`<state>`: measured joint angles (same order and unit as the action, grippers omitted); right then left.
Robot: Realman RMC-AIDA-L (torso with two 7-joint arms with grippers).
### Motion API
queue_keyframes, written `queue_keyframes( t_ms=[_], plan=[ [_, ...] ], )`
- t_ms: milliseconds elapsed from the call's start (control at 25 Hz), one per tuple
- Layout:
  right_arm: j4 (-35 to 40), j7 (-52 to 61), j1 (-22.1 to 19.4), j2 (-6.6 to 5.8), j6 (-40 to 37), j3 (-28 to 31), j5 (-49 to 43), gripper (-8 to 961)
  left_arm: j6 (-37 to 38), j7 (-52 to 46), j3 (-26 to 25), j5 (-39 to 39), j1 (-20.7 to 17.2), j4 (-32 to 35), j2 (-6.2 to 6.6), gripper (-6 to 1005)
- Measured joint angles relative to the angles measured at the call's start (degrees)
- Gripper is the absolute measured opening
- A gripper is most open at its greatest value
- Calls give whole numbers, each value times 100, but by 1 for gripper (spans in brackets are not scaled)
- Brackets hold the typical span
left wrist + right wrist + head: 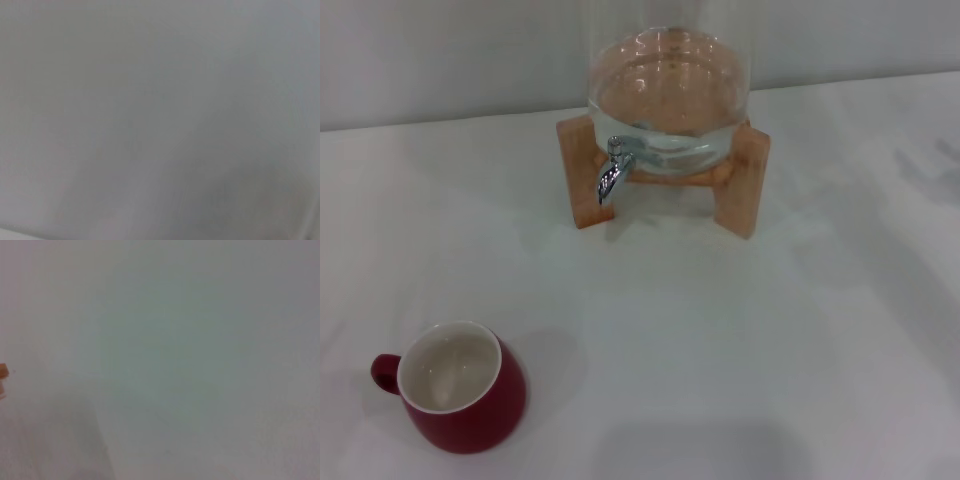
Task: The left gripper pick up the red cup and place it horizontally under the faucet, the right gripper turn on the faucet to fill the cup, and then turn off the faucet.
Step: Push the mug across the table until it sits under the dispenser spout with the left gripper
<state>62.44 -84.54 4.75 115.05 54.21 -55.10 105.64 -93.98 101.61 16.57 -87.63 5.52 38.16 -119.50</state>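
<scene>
On white table [720,350]: one red cup [460,395] (seemingly empty), one faucet [613,172].

The red cup [460,395] stands upright near the front left of the white surface [740,340], its white inside empty, its small loop handle pointing left. The chrome faucet [613,170] sits well behind it, spout angled down.

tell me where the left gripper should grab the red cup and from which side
Probably by the body. The cup stands upright near the table's front left, mouth open upward, its small loop handle pointing left. That handle looks too small to hook, so come from above and close across the rounded walls, avoiding the handle. Neither gripper is in view.
</scene>
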Motion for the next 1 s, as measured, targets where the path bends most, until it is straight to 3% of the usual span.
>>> queue_keyframes(
  t_ms=[320,640,1000],
  plan=[
    [-13,0,9,0,7,8,0,750,-43,395,-29,-116,-13,-143,9,875],
    [-39,0,21,0,-11,15,0,749,117,2433,-26,45,182,-1137,8,875],
    [-75,0,62,0,9,164,0,749,165,4130,-83,-19,63,-2026,5,875]
  ],
)
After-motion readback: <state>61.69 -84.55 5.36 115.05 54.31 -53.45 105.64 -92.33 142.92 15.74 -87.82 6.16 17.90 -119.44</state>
